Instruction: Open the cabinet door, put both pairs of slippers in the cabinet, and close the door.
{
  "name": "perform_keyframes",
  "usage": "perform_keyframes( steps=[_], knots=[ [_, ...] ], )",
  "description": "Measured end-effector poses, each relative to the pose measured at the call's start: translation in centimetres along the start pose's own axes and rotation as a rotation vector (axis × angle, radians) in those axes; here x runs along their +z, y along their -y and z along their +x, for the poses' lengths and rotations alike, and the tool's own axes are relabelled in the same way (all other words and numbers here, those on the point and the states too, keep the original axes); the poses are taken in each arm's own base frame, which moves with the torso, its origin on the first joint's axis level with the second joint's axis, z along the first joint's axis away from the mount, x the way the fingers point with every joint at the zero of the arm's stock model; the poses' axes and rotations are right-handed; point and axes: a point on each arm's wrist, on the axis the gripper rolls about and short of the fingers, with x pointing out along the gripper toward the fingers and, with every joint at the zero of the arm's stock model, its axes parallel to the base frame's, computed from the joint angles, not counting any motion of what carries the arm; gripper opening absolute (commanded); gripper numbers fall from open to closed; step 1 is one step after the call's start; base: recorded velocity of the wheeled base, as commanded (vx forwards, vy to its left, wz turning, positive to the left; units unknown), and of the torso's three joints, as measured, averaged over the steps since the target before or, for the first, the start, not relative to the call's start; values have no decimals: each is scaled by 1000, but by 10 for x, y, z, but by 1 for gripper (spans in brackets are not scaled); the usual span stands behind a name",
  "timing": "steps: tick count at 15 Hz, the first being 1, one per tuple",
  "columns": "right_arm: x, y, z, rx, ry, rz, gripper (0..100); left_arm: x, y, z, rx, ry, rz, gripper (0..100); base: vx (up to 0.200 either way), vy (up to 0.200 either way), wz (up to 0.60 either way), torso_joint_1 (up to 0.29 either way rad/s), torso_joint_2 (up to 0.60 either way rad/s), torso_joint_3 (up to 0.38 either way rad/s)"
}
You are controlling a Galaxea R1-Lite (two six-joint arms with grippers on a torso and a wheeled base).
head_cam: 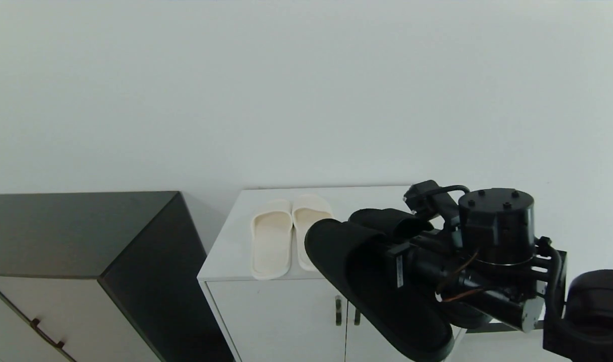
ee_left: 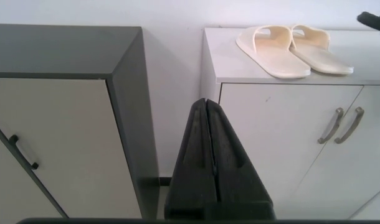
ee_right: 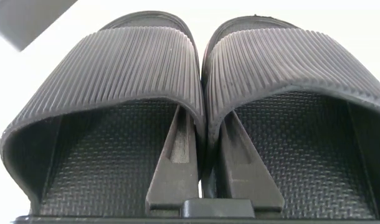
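1. The white cabinet (head_cam: 225,261) stands against a plain wall. Both of its doors are shut. The two door handles (ee_left: 341,125) sit upright, side by side, where the doors meet.
2. The cream slippers (head_cam: 287,235) lie on top of the white cabinet, toward its left half. They are side by side and touching, heels near the front edge and toes toward the wall.
3. The black slippers (head_cam: 374,274) are held in the air in front of the white cabinet, before its right half. They sit side by side and tilt downward. In the head view they overlap the right part of the cabinet's top and its door fronts.
4. The right gripper (ee_right: 204,118) has one finger inside each black slipper. Its fingers (ee_right: 174,163) are closed on the two adjoining inner walls and clamp the pair together.
5. The left gripper (ee_left: 207,107) is in front of the white cabinet, lower than its top, on the side nearest the dark cabinet. Its fingers are pressed flat against each other with nothing between them.
6. The dark cabinet (head_cam: 85,229) stands to the left of the white cabinet with a narrow gap between them. It has a pale front with a dark handle.
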Motion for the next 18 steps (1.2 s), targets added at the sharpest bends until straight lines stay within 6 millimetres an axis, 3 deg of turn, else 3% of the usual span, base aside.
perform_keyframes(
  steps=[5,15,18],
  knots=[
    [-4,0,-17,79,-16,-4,0,0,0,0,-1,0,0,0,0,0,0,0,0,0],
    [-7,1,-19,73,-21,-26,0,0,0,0,-2,0,-1,0,-200,0,0,-2,2,3],
    [-8,1,-19,73,-27,-28,0,0,0,0,-1,0,0,0,0,0,0,0,0,0]
  ],
)
